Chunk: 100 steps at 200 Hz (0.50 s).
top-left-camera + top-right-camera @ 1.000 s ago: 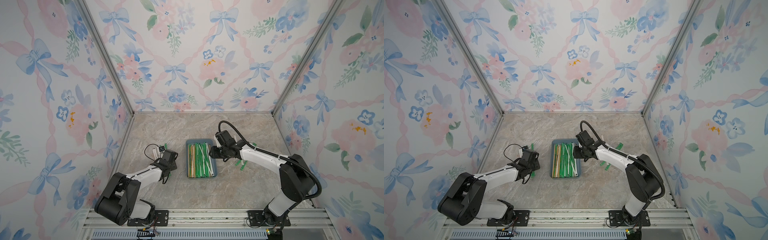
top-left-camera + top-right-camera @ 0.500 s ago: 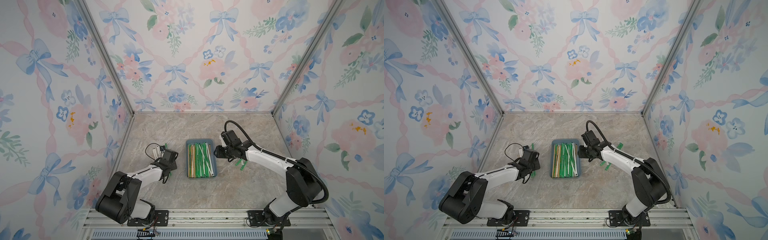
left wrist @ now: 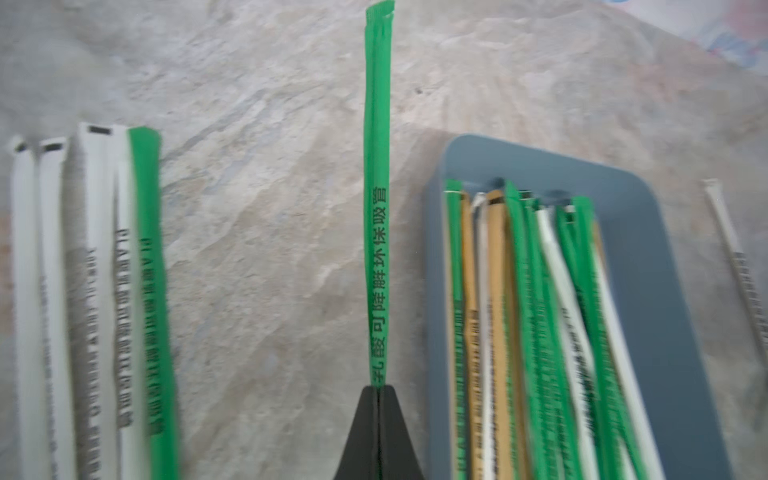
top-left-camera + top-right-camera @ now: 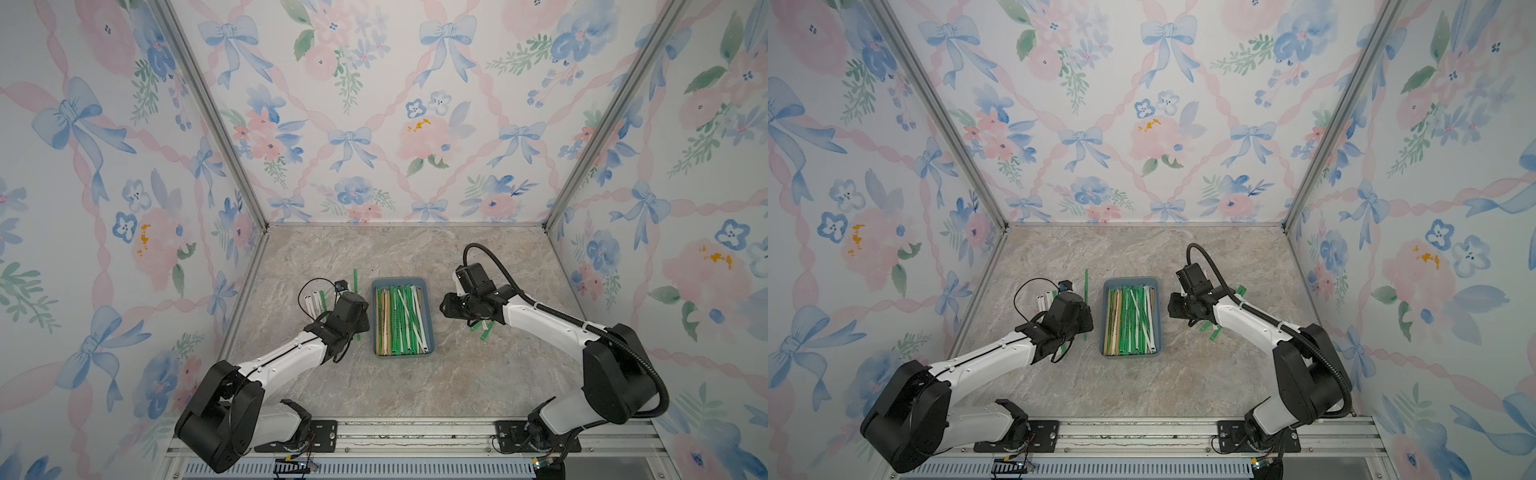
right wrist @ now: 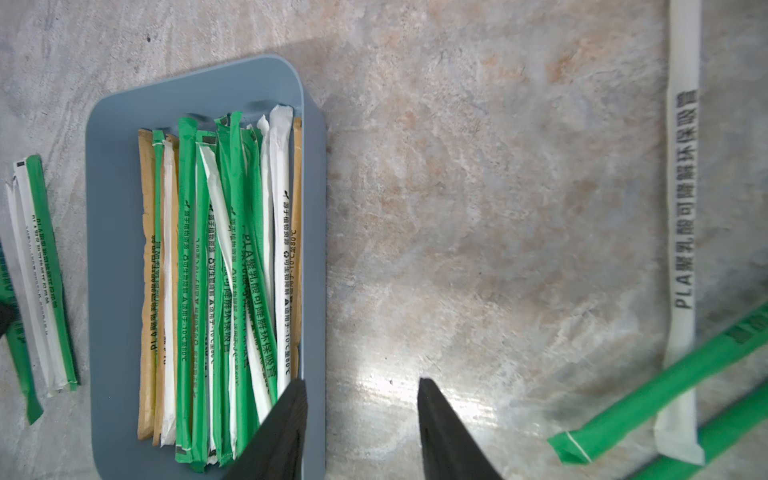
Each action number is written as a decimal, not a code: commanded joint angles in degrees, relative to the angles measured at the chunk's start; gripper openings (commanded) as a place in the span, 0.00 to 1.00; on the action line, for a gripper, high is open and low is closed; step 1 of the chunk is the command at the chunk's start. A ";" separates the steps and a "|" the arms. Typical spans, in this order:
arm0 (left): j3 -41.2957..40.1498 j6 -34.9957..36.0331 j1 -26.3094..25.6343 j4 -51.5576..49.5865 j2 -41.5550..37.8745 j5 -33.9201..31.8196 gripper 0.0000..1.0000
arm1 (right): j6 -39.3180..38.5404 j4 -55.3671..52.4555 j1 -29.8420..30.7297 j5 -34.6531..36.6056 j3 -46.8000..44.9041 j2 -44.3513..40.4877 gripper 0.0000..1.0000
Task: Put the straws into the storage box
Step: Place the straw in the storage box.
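The slate-blue storage box (image 4: pixel 401 284) (image 4: pixel 1131 281) sits mid-table, holding several green, white and tan straws (image 4: pixel 401 324) (image 5: pixel 220 270). My left gripper (image 4: pixel 353 309) (image 3: pixel 377 388) hangs just left of the box, shut on one green straw (image 3: pixel 376 208) (image 4: pixel 355 280) that points toward the back wall. A few white straws and one green straw (image 4: pixel 316 303) (image 3: pixel 83 291) lie further left. My right gripper (image 4: pixel 446 307) (image 5: pixel 360 382) stands open and empty just right of the box rim (image 5: pixel 313 249). A white straw (image 5: pixel 681 249) and green straws (image 5: pixel 665 395) (image 4: pixel 484 330) lie beside it.
The marble tabletop (image 4: pixel 415 382) is walled on three sides by floral panels. Both arm bases sit on the front rail (image 4: pixel 415 432). A black cable (image 4: pixel 494 259) loops above the right wrist.
My left jaws have closed on the green straw. My right gripper has drawn back to the right, off the box's edge, with its jaws unchanged.
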 commanded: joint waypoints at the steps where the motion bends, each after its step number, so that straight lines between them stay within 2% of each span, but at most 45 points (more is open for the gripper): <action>1: 2.41 -4.19 -4.43 -0.12 0.74 0.50 0.00 | 1.70 2.44 -0.08 -1.88 -1.87 -0.07 0.46; 32: 3.82 -6.43 -8.94 1.69 4.91 1.70 0.00 | 2.29 3.37 0.85 -2.25 -1.80 1.03 0.46; 74: 3.82 -7.54 -9.90 4.16 8.36 3.83 0.00 | 1.91 2.86 0.81 -1.91 -1.37 0.62 0.46; 89: 3.82 -6.91 -10.19 4.09 7.88 3.54 0.12 | 1.76 2.59 0.52 -1.73 -1.43 0.35 0.46; 100: 3.80 -6.40 -10.30 3.97 6.84 2.82 0.30 | 1.70 2.48 0.33 -1.68 -1.45 0.21 0.46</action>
